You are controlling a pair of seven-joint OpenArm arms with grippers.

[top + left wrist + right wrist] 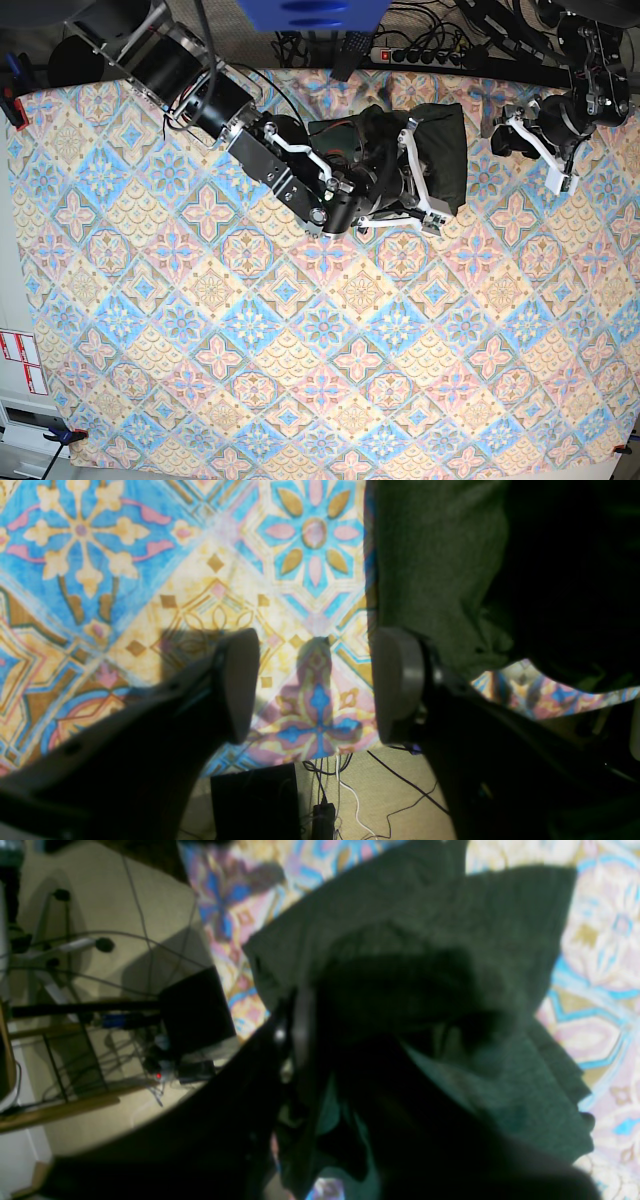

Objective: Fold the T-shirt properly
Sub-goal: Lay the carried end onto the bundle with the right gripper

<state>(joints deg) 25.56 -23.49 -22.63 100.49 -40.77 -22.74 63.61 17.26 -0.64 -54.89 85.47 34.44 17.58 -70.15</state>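
The T-shirt (445,140) is a dark olive-green bundle near the far edge of the table. My right gripper (420,195) reaches into it from the left. In the right wrist view the T-shirt (450,915) is draped over the right gripper (340,1010). One grey pad (302,1025) shows and the other finger is buried under cloth, so how the jaws stand is hidden. My left gripper (315,680) hangs open just beside the T-shirt's edge (435,570), holding nothing. In the base view the left gripper (505,135) sits right of the bundle.
A colourful patterned tablecloth (300,330) covers the table. Beyond the far table edge (320,757) lie floor cables (350,800) and a black box (255,800). A power strip (410,55) and more wires run behind the table.
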